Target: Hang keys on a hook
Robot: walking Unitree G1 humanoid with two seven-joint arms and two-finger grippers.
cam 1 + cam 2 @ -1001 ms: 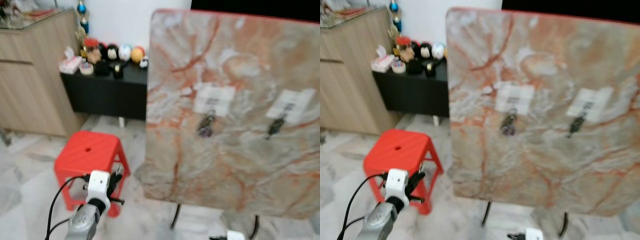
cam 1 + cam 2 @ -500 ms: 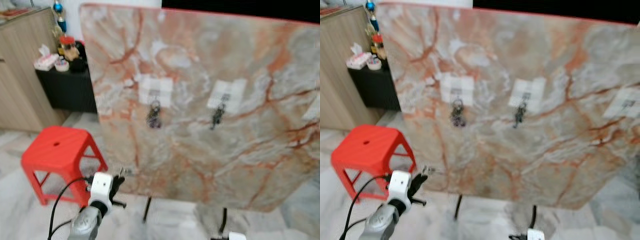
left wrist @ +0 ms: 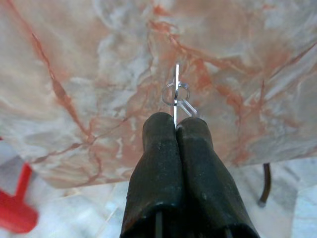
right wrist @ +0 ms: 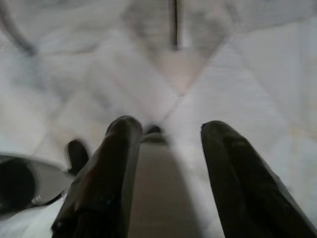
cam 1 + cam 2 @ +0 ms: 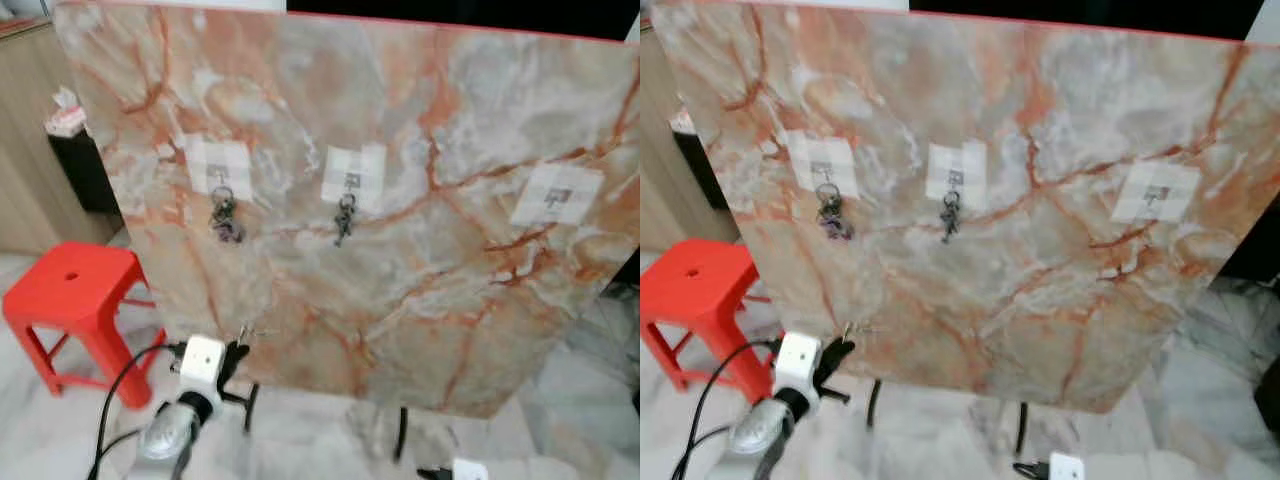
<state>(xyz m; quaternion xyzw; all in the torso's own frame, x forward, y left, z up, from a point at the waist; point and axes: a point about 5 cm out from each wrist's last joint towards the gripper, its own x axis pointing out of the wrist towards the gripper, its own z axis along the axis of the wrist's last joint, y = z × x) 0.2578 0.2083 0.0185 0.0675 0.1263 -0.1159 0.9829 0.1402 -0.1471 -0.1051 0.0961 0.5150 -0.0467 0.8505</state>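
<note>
Marble-patterned board point(image 5: 400, 200) stands tilted on thin dark legs point(image 5: 401, 432) over a pale tiled floor point(image 5: 560, 420), and three white patches on it each carry a small hook. A bunch of keys point(image 5: 225, 217) hangs from the left hook point(image 5: 219, 176), a second bunch point(image 5: 344, 217) hangs from the middle hook point(image 5: 350, 182), and the right hook point(image 5: 556, 196) on the far patch is bare. Low on the robot's left, the left gripper point(image 3: 176, 125) is raised in front of the board's lower edge; its two black fingers point(image 3: 159, 148) are pressed together, pinching a thin metal key point(image 3: 176, 94) that sticks out straight past the tips, with a small split ring point(image 3: 175, 93) and a clip looped on it. In the head views that key point(image 5: 248, 333) glints just beyond the fingertips, near the board's lower part and well below the hooks. A black cable point(image 5: 125, 375) loops back from the left wrist. The right gripper point(image 4: 166, 131) hangs low over the floor, its fingers point(image 4: 111, 163) spread apart with nothing between them. A red stool point(image 5: 70, 300) stands beside the board on the robot's left, with a wooden cabinet point(image 5: 25, 150) and a black sideboard point(image 5: 80, 170) behind it.
</note>
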